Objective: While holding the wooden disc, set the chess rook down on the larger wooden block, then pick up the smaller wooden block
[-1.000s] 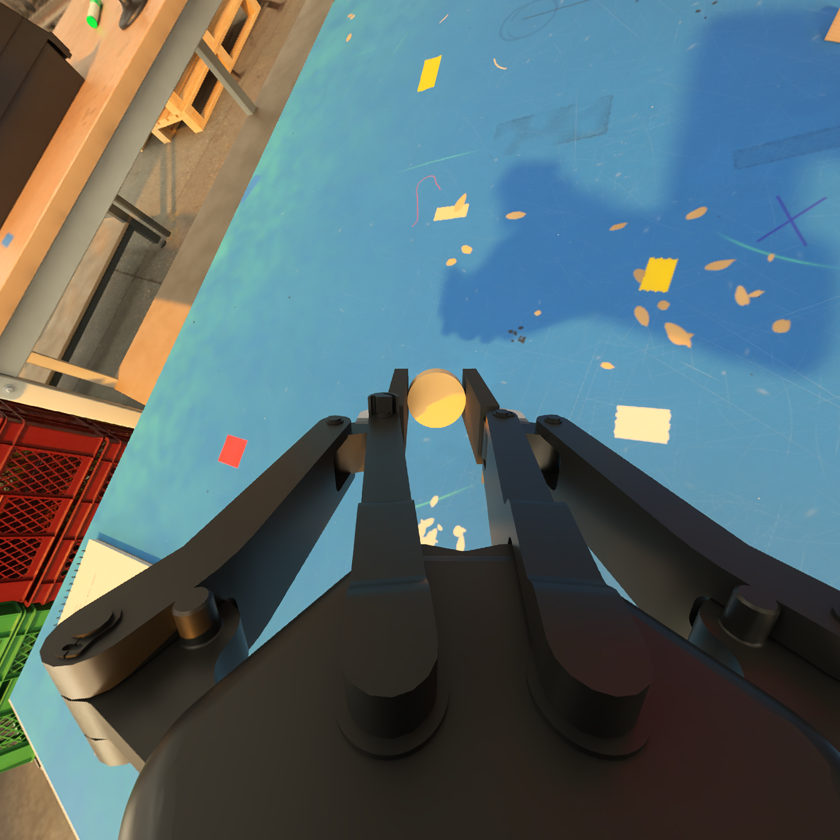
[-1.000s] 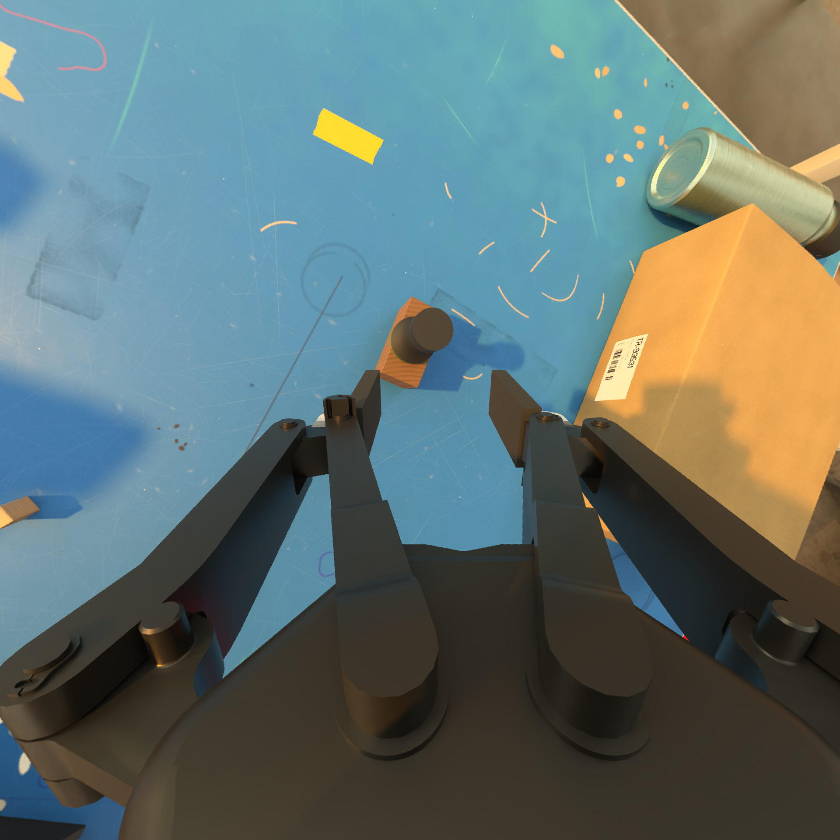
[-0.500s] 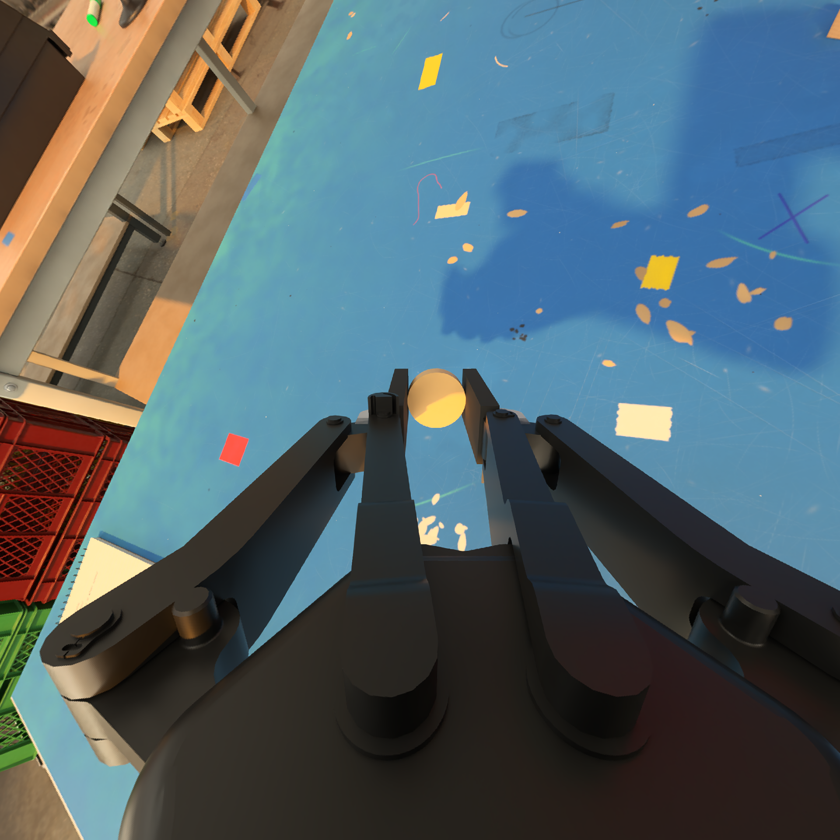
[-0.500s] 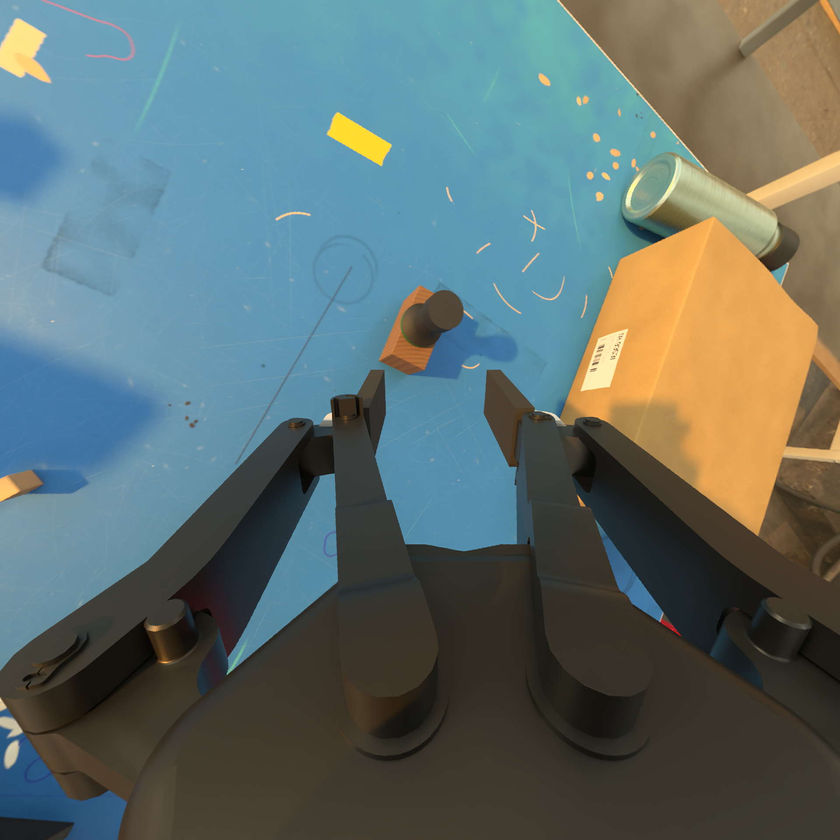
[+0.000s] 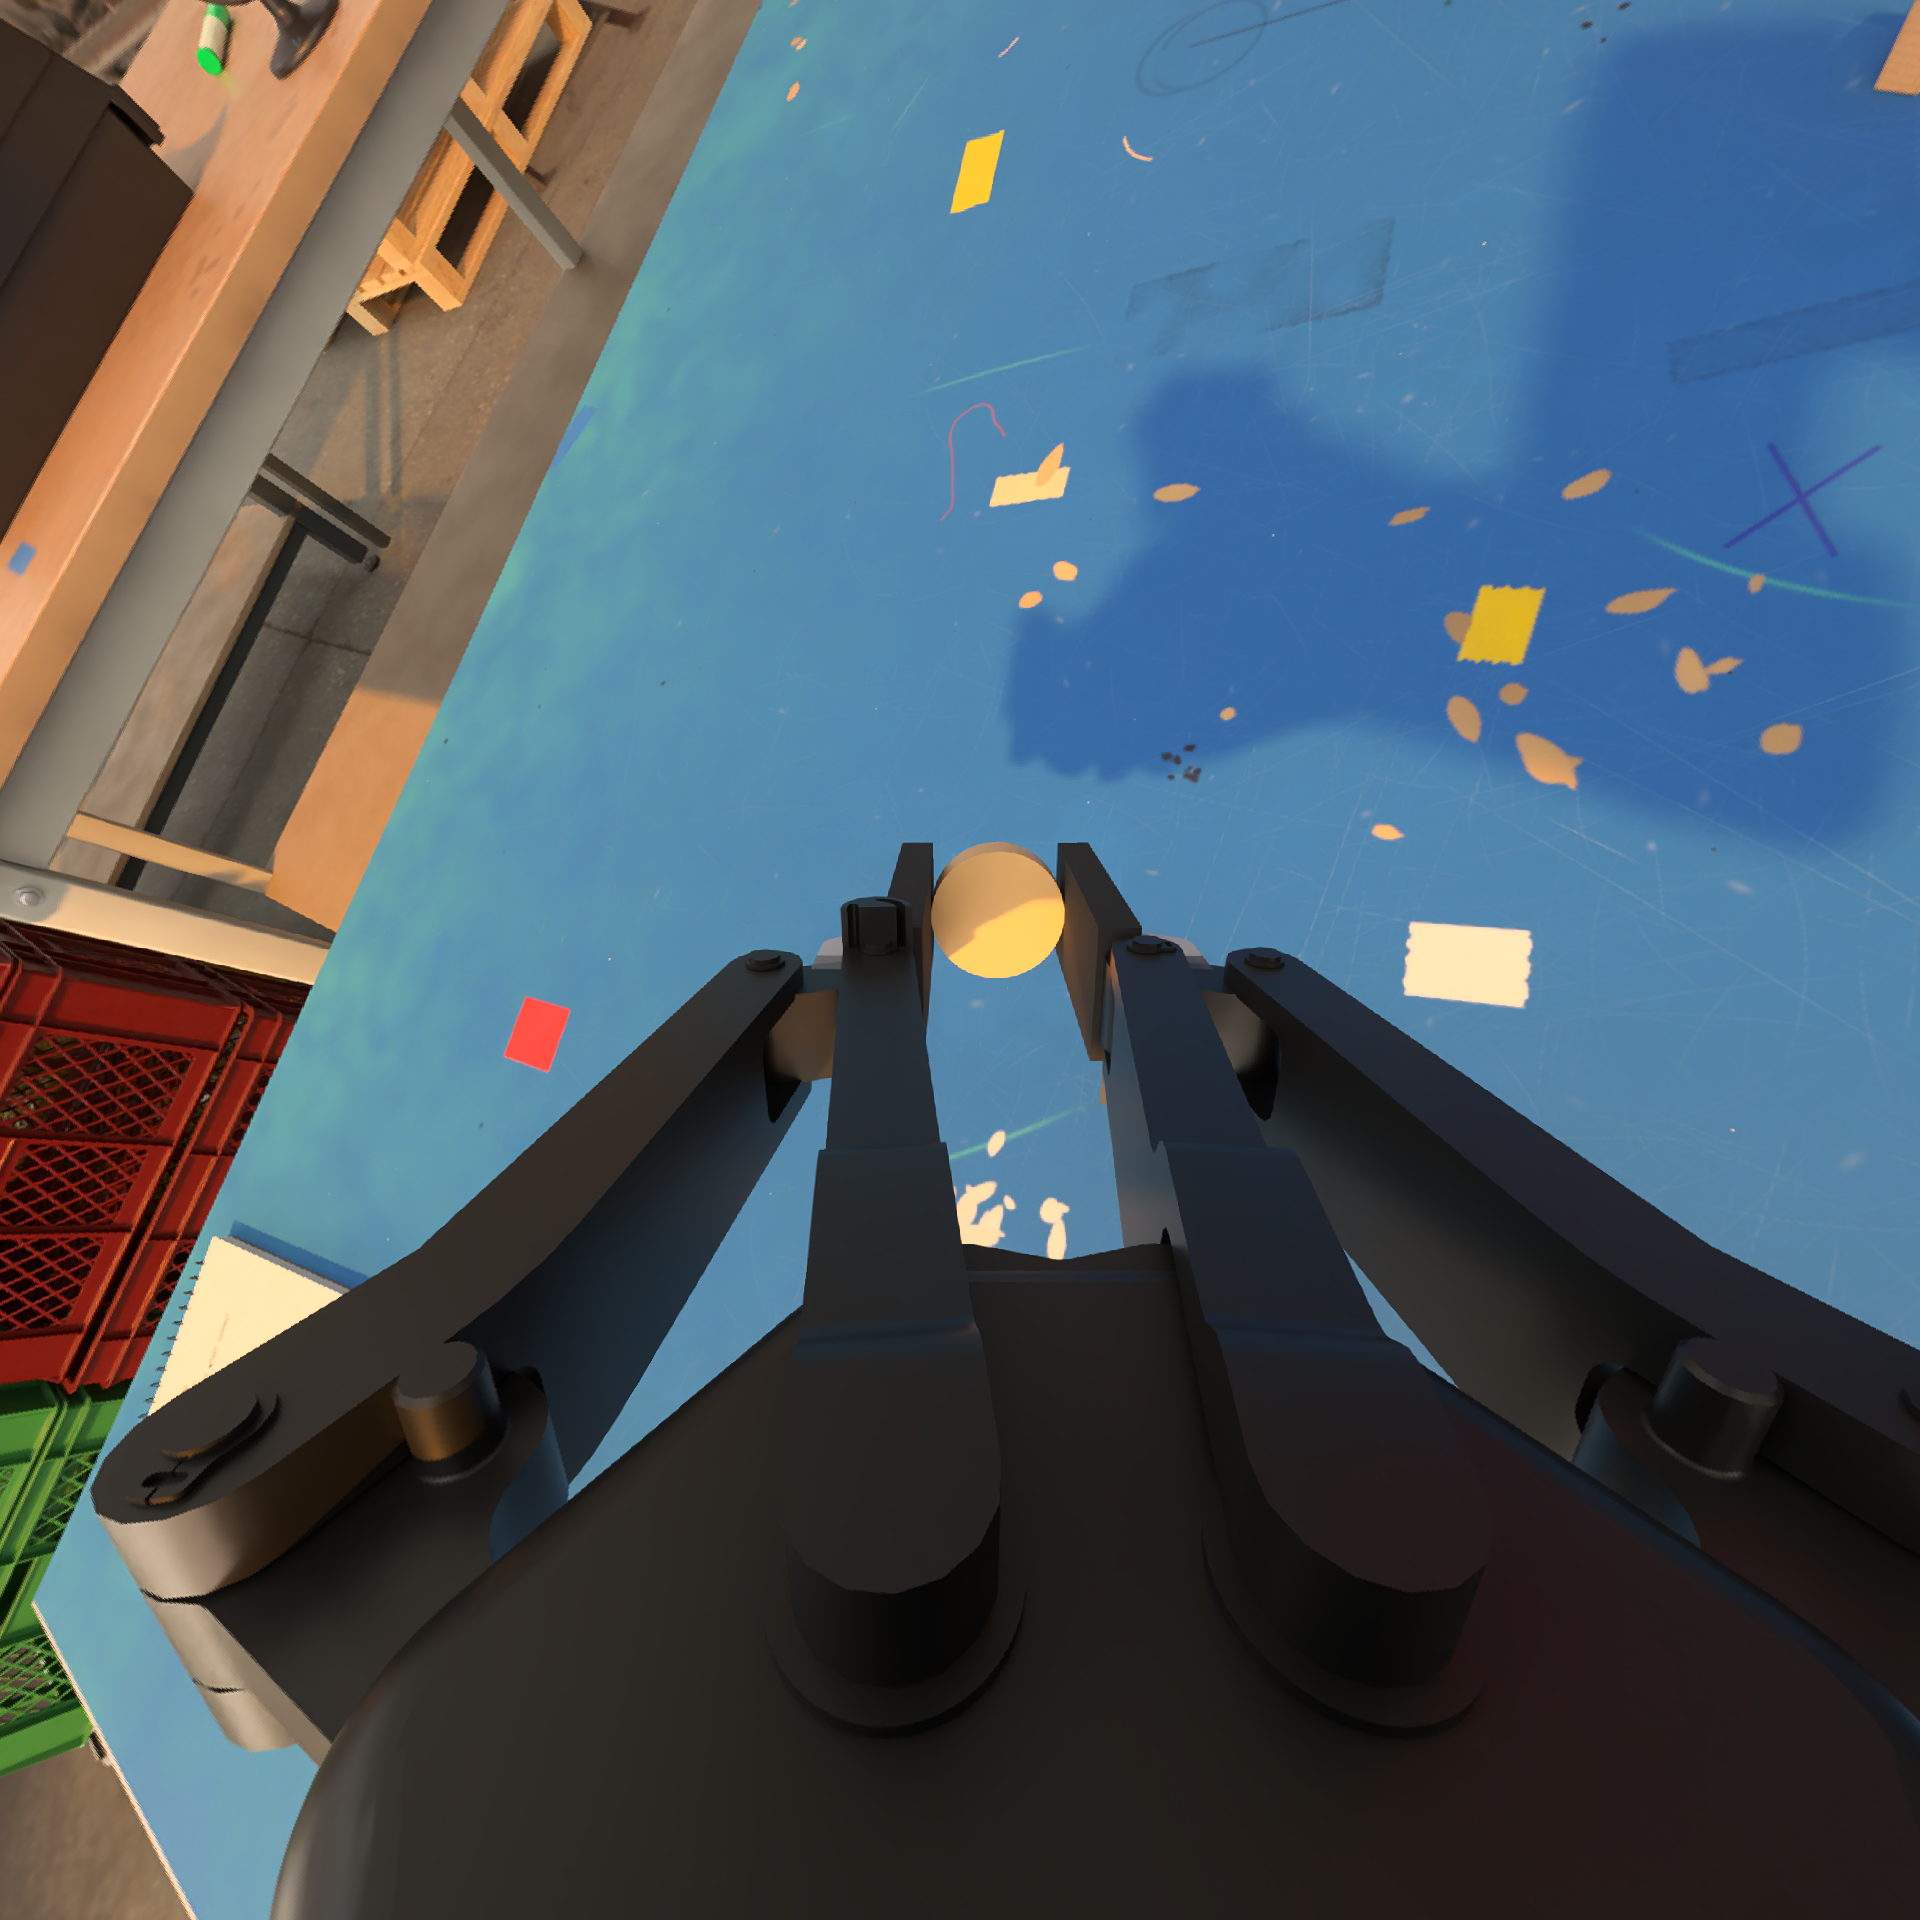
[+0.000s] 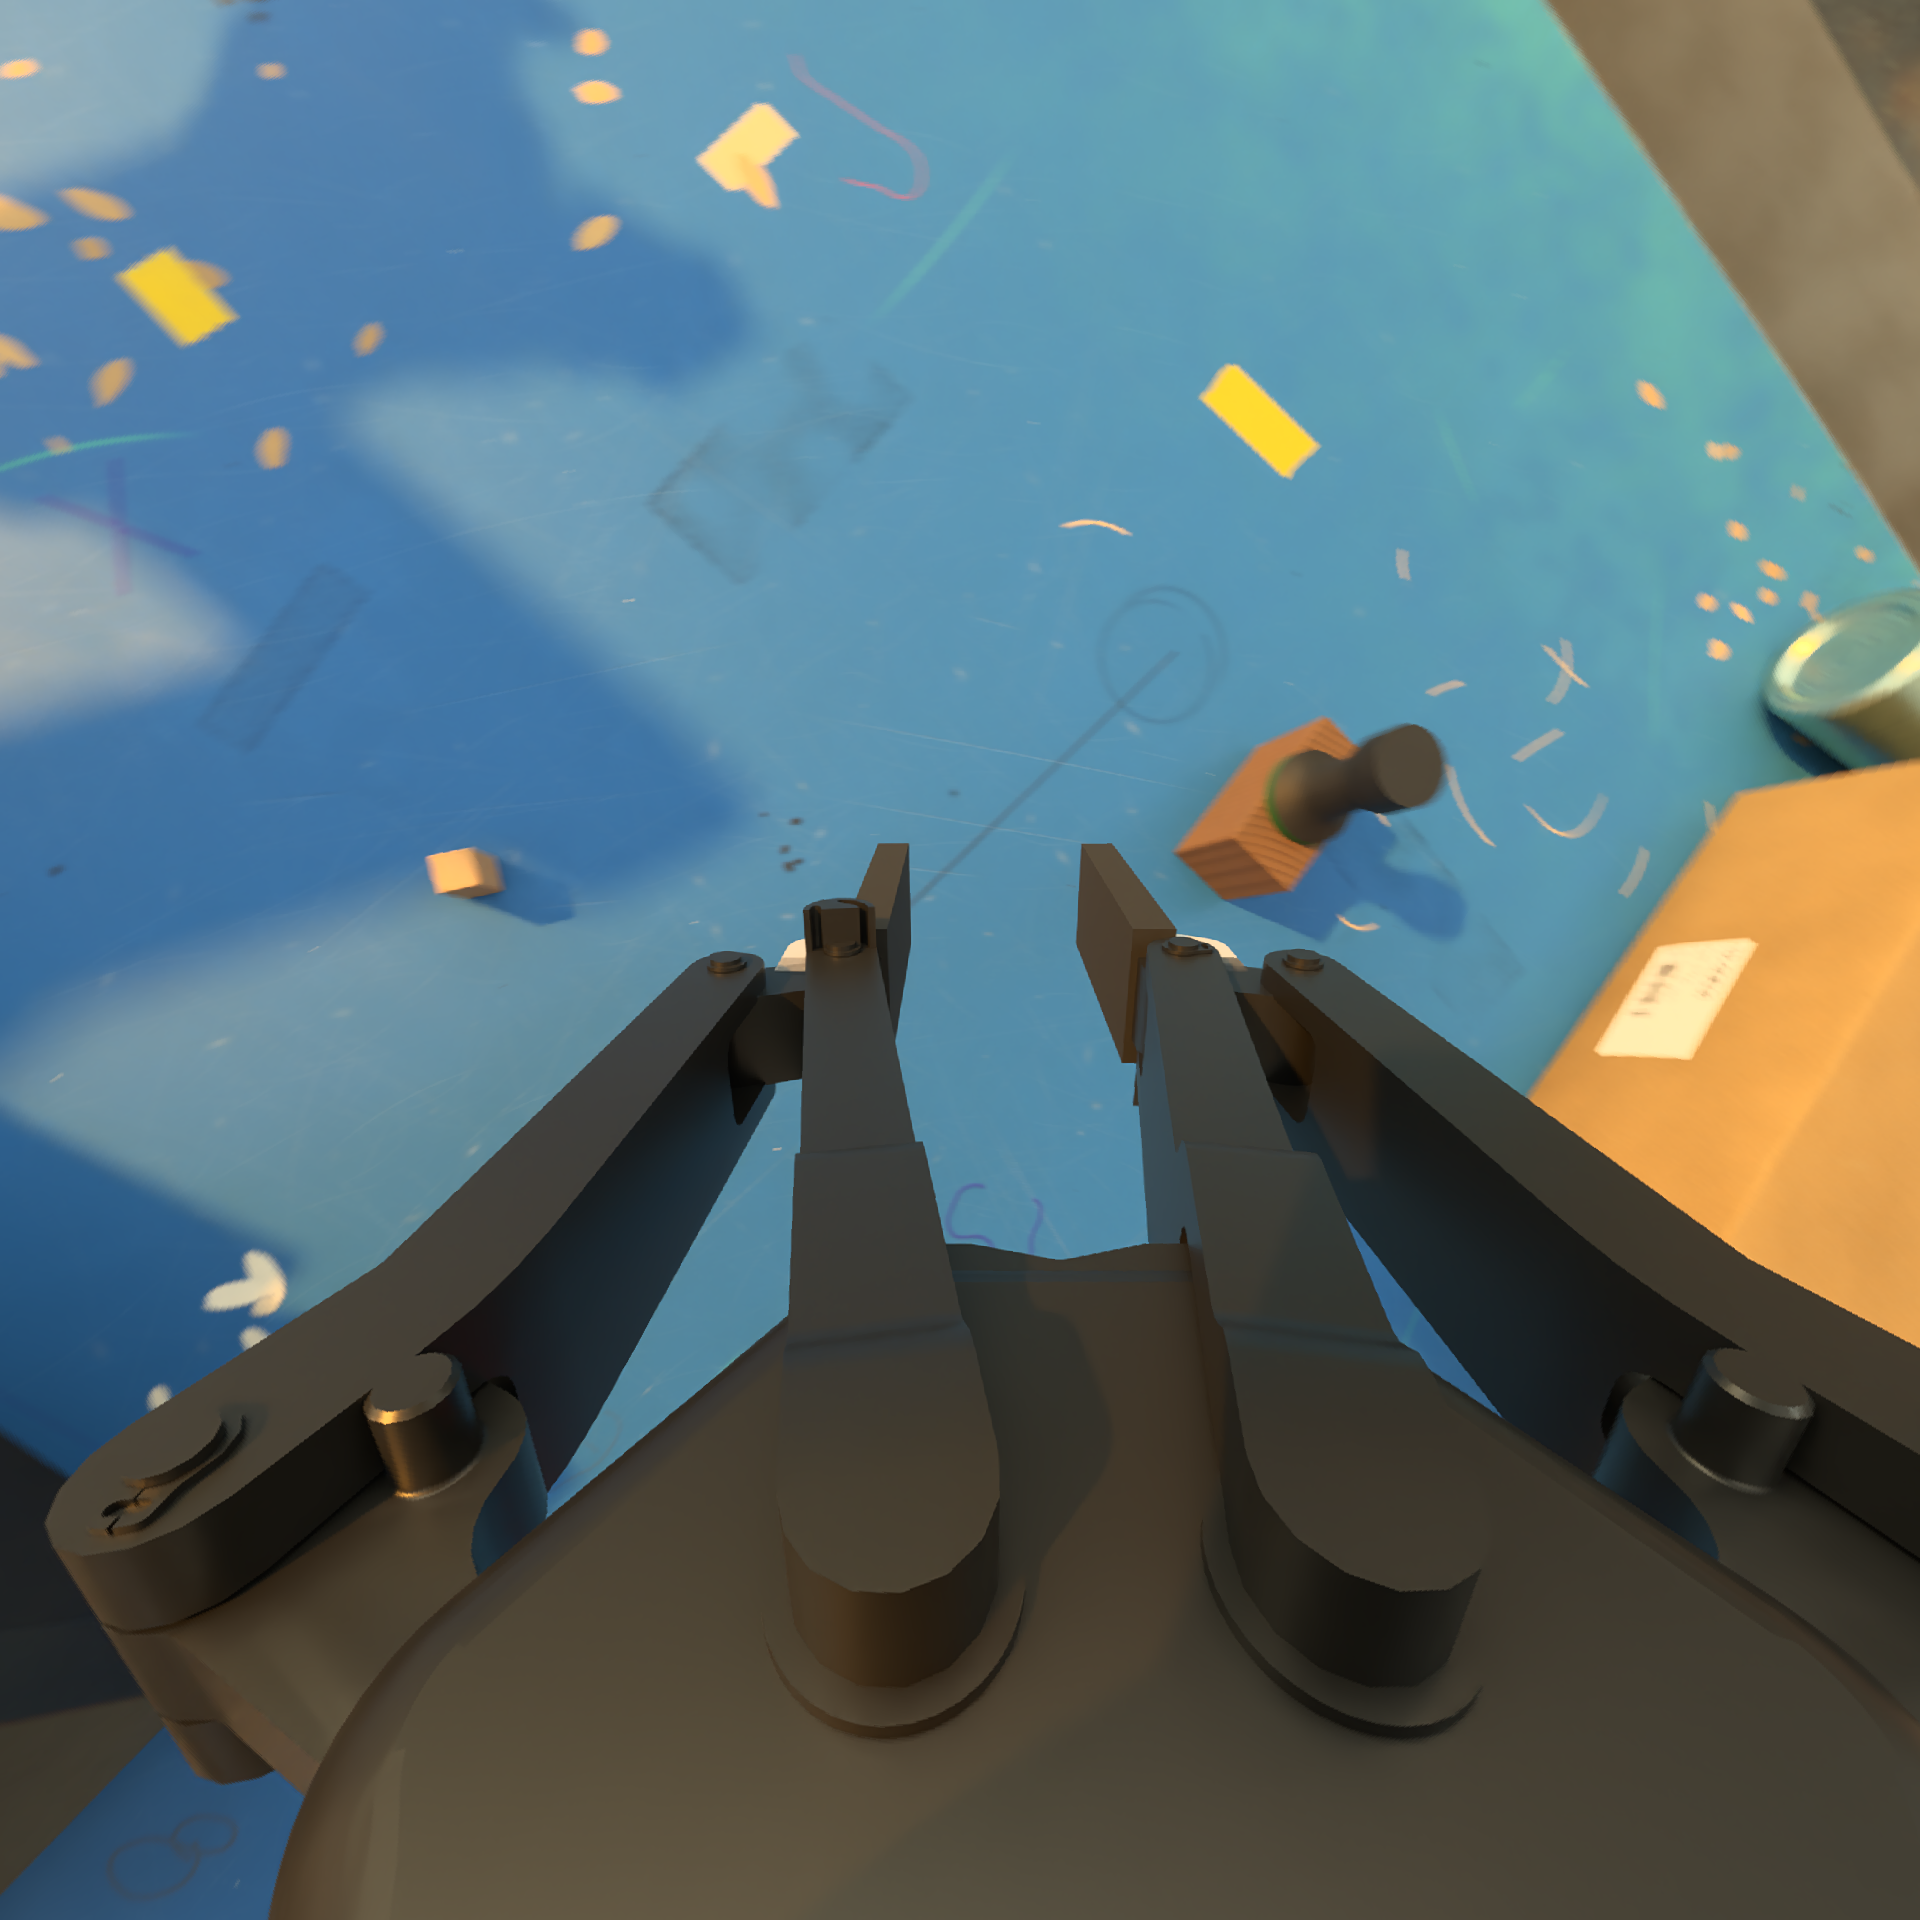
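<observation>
— On the blue table [image 6: 935,644], at the right side of the right wrist view, what stands around?

— A cardboard box [image 6: 1766,1091] with a white label is at the right edge, and beyond it a metal can [image 6: 1860,675] lies on its side. Yellow tape pieces [image 6: 1257,421] and small pale chips are spread on the surface. Between the right gripper [image 6: 992,894] and the smaller wooden block [image 6: 464,871] I see only bare table.

— And outside the table?

— At the left of the left wrist view red crates stand next to green crates [image 5: 42,1538]. What is inside them I cannot tell. A white notepad [image 5: 234,1320] lies at the table corner beside them.

— Where are the task things?

— The chess rook [image 6: 1351,779] stands on the larger wooden block [image 6: 1247,831], right of the right gripper's fingertips; it looks a little blurred. The smaller wooden block lies alone, well to the left of these fingertips.

— How are the grippers?

— The right gripper has its jaws apart, with nothing between them, above the table. The left gripper [image 5: 995,909] has its jaws closed against the two sides of the wooden disc [image 5: 997,912], which it holds above the table.
</observation>
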Action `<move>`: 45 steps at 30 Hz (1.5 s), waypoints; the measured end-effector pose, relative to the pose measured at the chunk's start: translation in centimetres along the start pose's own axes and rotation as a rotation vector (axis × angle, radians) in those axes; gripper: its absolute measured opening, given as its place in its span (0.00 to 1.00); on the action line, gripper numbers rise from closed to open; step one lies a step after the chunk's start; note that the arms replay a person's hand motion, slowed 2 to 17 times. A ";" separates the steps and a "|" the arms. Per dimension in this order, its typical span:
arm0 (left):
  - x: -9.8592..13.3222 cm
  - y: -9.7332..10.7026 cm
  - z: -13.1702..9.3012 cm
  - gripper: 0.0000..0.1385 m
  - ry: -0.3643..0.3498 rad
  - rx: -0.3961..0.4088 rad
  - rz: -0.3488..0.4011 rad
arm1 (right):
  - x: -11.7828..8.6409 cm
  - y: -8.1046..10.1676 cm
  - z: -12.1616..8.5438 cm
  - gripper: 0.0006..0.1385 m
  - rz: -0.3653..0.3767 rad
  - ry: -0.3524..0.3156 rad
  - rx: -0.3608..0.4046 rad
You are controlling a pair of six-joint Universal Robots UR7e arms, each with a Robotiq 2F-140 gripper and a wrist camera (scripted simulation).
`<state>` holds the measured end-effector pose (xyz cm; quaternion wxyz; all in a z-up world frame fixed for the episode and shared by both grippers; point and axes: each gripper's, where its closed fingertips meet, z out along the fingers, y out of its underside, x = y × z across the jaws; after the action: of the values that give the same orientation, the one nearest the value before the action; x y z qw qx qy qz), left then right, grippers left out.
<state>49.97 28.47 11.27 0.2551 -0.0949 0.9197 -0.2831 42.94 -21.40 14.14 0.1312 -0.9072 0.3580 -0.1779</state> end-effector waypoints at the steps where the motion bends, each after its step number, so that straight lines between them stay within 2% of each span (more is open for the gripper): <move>1: 0.0 0.0 0.0 0.23 0.001 0.001 0.000 | -1.2 0.0 0.1 0.30 -0.023 -0.022 0.003; 6: 0.2 -0.2 0.1 0.23 0.006 0.003 -0.001 | -7.0 0.2 0.7 0.27 -0.108 -0.128 -0.009; 11: 0.5 -0.3 0.2 0.23 0.011 0.001 0.007 | -12.0 0.4 1.5 0.26 -0.182 -0.202 -0.035; 14: 0.8 -0.5 0.3 0.23 0.015 0.001 0.015 | -14.4 0.4 2.2 0.25 -0.207 -0.229 -0.041; 17: 1.0 -0.6 0.3 0.23 0.017 0.001 0.024 | -16.0 0.2 2.9 0.24 -0.224 -0.229 -0.038; 22: 1.3 -0.9 0.1 0.23 0.017 0.001 0.040 | -17.2 0.4 4.3 0.23 -0.227 -0.201 -0.047; 29: 1.3 -1.3 -0.5 0.23 0.005 0.006 0.054 | -17.9 0.7 6.1 0.22 -0.184 -0.198 -0.045; 35: 1.2 -1.5 -0.9 0.23 0.003 0.019 0.053 | -18.2 1.4 7.5 0.17 -0.188 -0.192 -0.088; 40: 1.1 -1.5 -1.1 0.23 0.002 0.020 0.056 | -18.7 1.4 8.0 0.10 -0.189 -0.207 -0.085; 45: 1.1 -1.4 -1.2 0.23 0.002 0.016 0.061 | -18.6 1.0 8.0 0.10 -0.177 -0.211 -0.053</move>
<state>48.50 27.52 12.47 0.2633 -0.0645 0.9201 -0.2827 33.01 -8.32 2.32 0.1277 -0.9520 0.2654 -0.0830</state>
